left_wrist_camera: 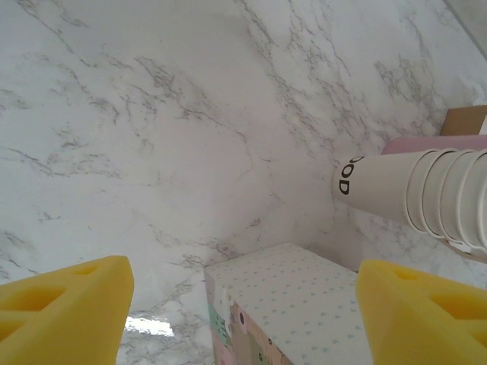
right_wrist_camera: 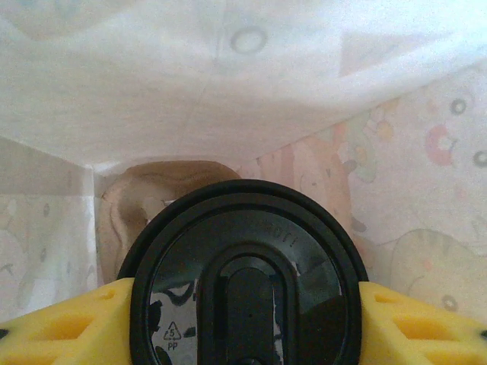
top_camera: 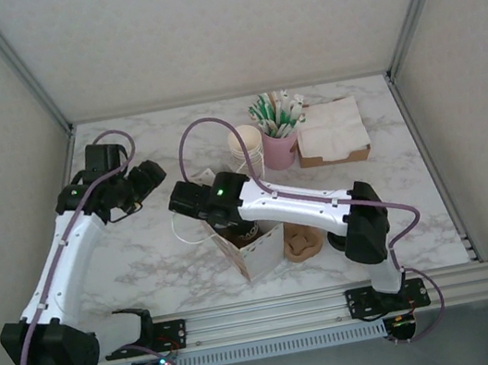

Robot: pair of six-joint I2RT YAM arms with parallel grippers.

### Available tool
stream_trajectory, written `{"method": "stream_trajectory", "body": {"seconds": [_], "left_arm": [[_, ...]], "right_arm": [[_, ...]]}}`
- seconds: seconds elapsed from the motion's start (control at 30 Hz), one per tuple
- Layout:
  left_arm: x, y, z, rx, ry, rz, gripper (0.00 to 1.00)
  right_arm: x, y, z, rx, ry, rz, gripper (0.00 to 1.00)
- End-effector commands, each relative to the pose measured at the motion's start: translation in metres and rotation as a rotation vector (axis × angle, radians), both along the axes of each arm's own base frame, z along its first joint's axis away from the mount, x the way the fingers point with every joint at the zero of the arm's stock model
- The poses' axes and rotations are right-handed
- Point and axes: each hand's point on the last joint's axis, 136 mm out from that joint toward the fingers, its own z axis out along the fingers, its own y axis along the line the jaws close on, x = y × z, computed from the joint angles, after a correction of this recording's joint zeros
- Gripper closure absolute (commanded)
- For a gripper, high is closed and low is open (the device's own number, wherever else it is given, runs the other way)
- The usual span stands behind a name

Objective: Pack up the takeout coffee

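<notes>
Basically almost there: the right tool (right_wrist_camera: pixel 243 325) is clamped on the coffee (right_wrist_camera: pixel 243 266), already down inside the paper bag (right_wrist_camera: pixel 228 84), while the left tool (left_wrist_camera: pixel 242 315) hangs open over the worktop (left_wrist_camera: pixel 152 114). Letting go is what's left, I'd guess.

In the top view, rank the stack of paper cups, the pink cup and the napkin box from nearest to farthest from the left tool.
1. The stack of paper cups, to the right of the left tool.
2. The pink cup, right beside the stack on its far side.
3. The napkin box, farthest right, toward the table's back right.
</notes>
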Motion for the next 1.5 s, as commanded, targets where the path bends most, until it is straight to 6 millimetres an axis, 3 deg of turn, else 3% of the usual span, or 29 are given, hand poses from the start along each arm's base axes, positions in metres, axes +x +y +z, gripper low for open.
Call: {"method": "stream_trajectory", "body": {"seconds": [0.0, 0.33, 0.63, 1.13, 1.47], "left_arm": [[-0.008, -0.002, 0.018, -0.015, -0.027, -0.025, 0.22], [-0.011, -0.003, 0.025, -0.024, -0.038, -0.035, 0.21], [-0.012, -0.003, 0.024, -0.028, -0.035, -0.034, 0.21], [-0.015, -0.002, 0.028, -0.022, -0.038, -0.034, 0.21], [-0.015, -0.001, 0.027, -0.014, -0.035, -0.031, 0.21]], "right_arm": [[0.002, -0.004, 0.01, -0.043, -0.03, 0.017, 0.52], [-0.01, -0.007, -0.045, -0.103, 0.072, 0.003, 0.52], [-0.018, -0.012, -0.061, -0.102, 0.114, -0.007, 0.52], [-0.014, -0.014, -0.045, -0.09, 0.08, -0.017, 0.52], [-0.007, -0.004, 0.005, -0.001, 0.007, 0.001, 0.51]]}}
